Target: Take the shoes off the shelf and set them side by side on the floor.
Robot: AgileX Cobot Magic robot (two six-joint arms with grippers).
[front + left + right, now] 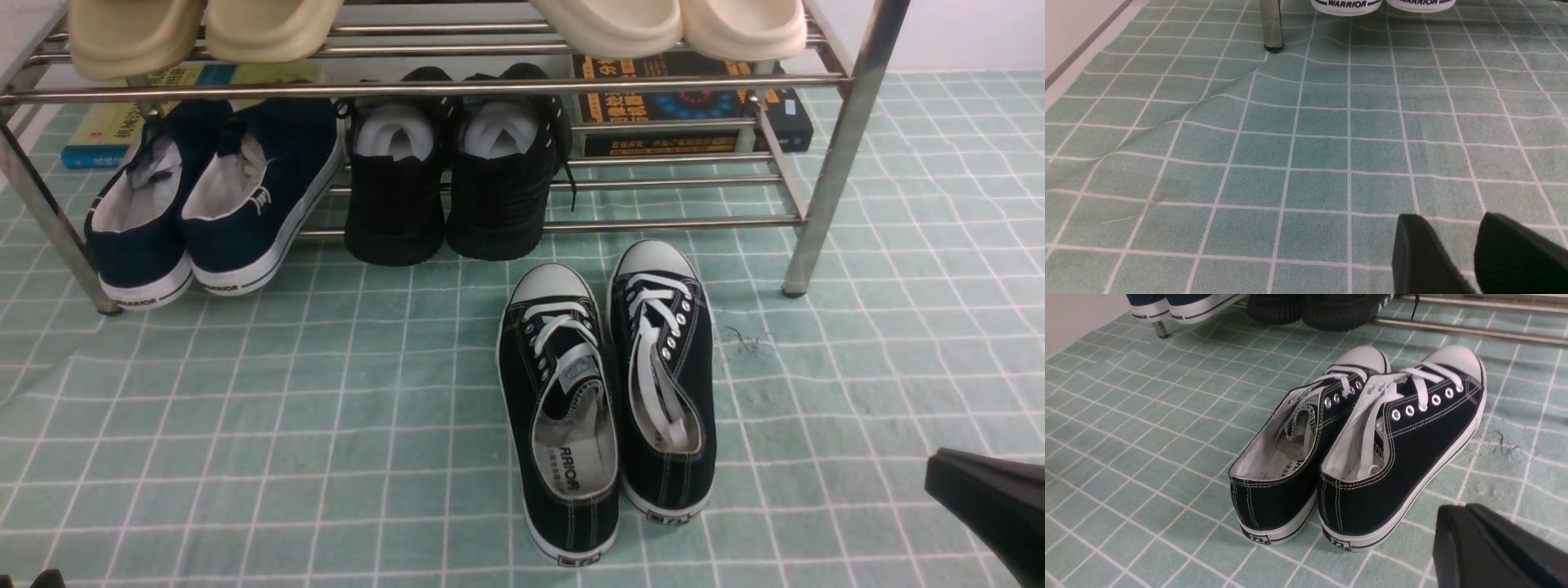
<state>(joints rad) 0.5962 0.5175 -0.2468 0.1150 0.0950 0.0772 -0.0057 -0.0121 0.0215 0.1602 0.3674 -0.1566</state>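
The two black canvas shoes (pixel 608 400) stand side by side on the pale green gridded floor (pixel 286 425), toes toward the chrome shelf (pixel 841 147). Their heels face the camera in the right wrist view, the left shoe (pixel 1274 498) touching the right shoe (pixel 1412 449). My right gripper (pixel 939 474) hovers low to the right of the heels, clear of them. Its fingers are pressed together with nothing between them in the right wrist view (pixel 1453 514). My left gripper (pixel 1447 218) is open and empty over bare floor, far to the left of the pair.
On the lower tier sit navy slip-ons (pixel 204 196) and all-black shoes stuffed with white paper (pixel 449 180). Beige slippers (pixel 204 28) lie on the top tier, with books (pixel 694 106) behind the shoes on the lower tier. A shelf leg (pixel 1271 24) stands on a wrinkle in the sheet (pixel 1208 102).
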